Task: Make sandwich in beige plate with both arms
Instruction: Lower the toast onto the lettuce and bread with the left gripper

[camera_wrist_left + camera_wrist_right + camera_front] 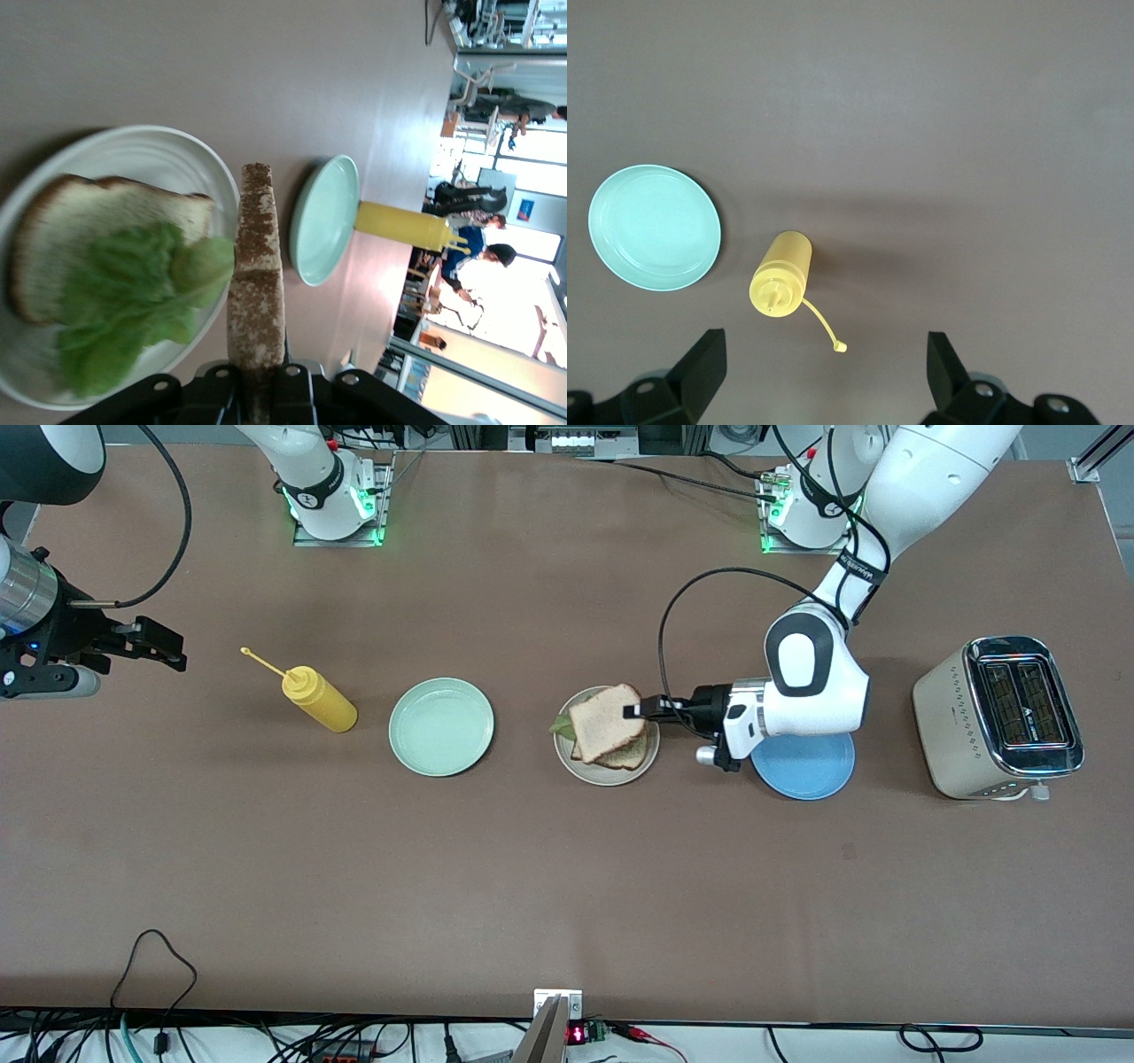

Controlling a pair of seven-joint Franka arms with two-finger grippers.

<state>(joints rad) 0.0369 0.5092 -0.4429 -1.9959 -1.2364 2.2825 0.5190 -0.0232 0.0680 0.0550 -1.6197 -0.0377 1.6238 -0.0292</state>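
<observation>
The left hand is clamping a toasted brown bread slice over the round beige plate, where ruffled green lettuce is lying on another slice. The right hand is hanging with fingers apart above the yellow squeeze bottle; the mint green plate is sitting beside that bottle on the brown worktop.

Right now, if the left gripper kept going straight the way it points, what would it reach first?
The left gripper, shut on the top bread slice over the beige plate, points toward the mint green plate. That plate probably comes first, though the gripper's height is unclear.
</observation>
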